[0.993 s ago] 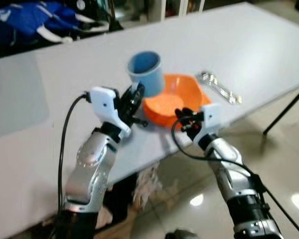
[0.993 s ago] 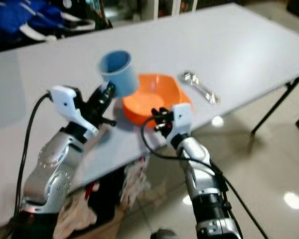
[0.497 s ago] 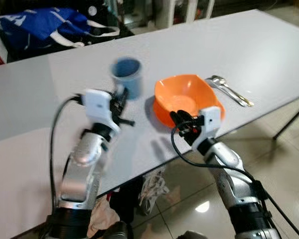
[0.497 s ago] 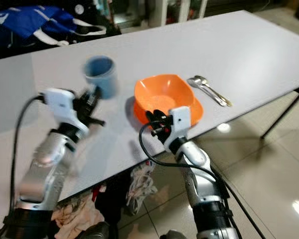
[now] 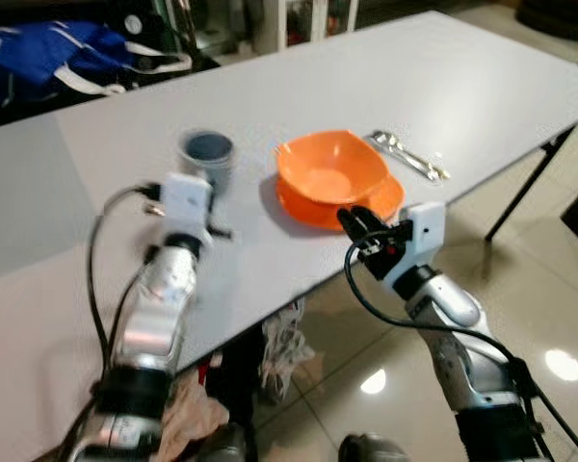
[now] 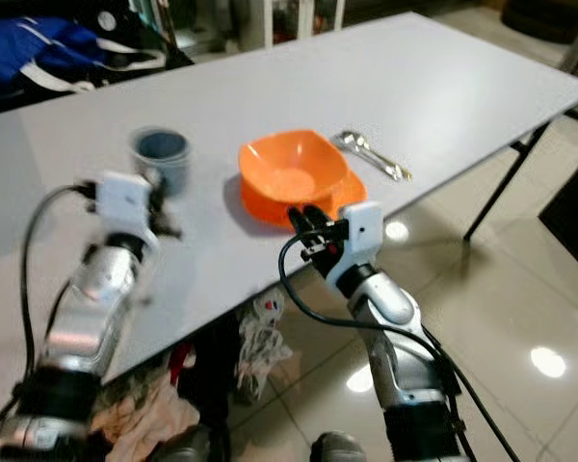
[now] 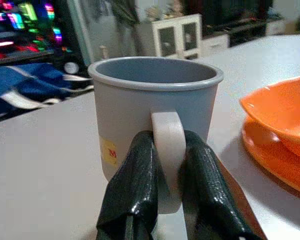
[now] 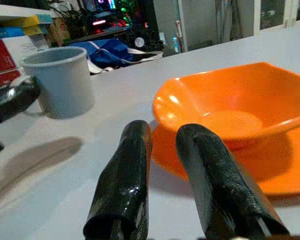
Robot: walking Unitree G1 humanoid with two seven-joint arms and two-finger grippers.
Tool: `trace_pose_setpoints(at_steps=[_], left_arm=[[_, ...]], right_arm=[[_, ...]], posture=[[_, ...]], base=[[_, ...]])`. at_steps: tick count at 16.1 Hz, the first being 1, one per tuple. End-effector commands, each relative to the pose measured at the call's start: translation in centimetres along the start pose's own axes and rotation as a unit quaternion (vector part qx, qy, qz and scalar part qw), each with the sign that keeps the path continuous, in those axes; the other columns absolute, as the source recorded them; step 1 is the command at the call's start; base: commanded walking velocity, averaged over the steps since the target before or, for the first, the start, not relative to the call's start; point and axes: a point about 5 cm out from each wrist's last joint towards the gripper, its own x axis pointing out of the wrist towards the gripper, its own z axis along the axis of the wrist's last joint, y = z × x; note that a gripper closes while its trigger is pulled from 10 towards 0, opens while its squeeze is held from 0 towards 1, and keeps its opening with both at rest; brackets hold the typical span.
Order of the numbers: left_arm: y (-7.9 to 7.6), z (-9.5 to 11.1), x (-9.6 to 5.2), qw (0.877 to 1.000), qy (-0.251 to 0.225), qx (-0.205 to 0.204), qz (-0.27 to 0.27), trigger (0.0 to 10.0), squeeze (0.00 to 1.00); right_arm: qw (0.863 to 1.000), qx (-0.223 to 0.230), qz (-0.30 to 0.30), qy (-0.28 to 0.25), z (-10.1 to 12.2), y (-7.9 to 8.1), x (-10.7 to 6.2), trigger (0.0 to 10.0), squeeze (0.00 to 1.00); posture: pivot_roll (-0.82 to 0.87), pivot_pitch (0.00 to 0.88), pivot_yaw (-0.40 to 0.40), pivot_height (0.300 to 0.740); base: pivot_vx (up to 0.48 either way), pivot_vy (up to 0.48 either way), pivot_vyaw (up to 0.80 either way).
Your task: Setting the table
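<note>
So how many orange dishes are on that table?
2: an orange bowl sitting on an orange plate, near the table's front edge, between the grey mug and the spoons. None seem hidden.

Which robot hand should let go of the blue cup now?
The left hand. Its fingers are shut on the blue cup handle, cup standing on the table. The right hand holds nothing, near the orange bowl.

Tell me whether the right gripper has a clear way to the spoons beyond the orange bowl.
Probably not straight ahead. The right gripper sits at the table's near edge with the orange bowl and its plate directly ahead; the spoons lie beyond, so it would likely have to go around or over.
</note>
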Motion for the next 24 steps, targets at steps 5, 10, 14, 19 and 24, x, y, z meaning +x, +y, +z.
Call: trace_pose_setpoints(at_steps=[5, 10, 14, 19, 24], left_arm=[[-2.5, 1.5, -0.1, 0.994, -0.046, -0.083, -0.055, 10.0, 0.00], [-2.8, 5.5, 0.1, 0.981, -0.119, -0.132, -0.074, 10.0, 0.00], [-1.5, 4.7, 1.5, 0.990, -0.103, -0.098, -0.026, 10.0, 0.00], [0.2, 3.2, 3.0, 0.994, -0.080, -0.075, 0.020, 10.0, 0.00], [-0.7, 3.5, 4.9, 0.992, -0.084, -0.099, -0.003, 10.0, 1.00]], right_arm=[[1.000, 0.010, 0.014, 0.013, 0.4, 1.2, -1.4, 10.0, 0.00], [0.999, 0.017, 0.035, 0.014, 1.6, 3.0, -3.2, 10.0, 0.00], [0.999, 0.018, 0.039, 0.019, 2.2, 3.5, -3.7, 10.0, 0.00], [0.999, 0.020, 0.037, 0.026, 2.8, 3.7, -4.2, 10.0, 0.00], [0.999, 0.017, 0.034, 0.027, 3.3, 3.8, -4.2, 10.0, 0.00]], posture=[[-0.18, 0.225, 0.042, 0.740], [-0.20, 0.332, 0.044, 0.740], [-0.21, 0.365, 0.043, 0.740], [-0.23, 0.381, 0.045, 0.740], [-0.26, 0.376, 0.039, 0.740]], base=[[0.000, 0.000, 0.00], [0.000, 0.000, 0.00], [0.000, 0.000, 0.00], [0.000, 0.000, 0.00], [0.000, 0.000, 0.00]])
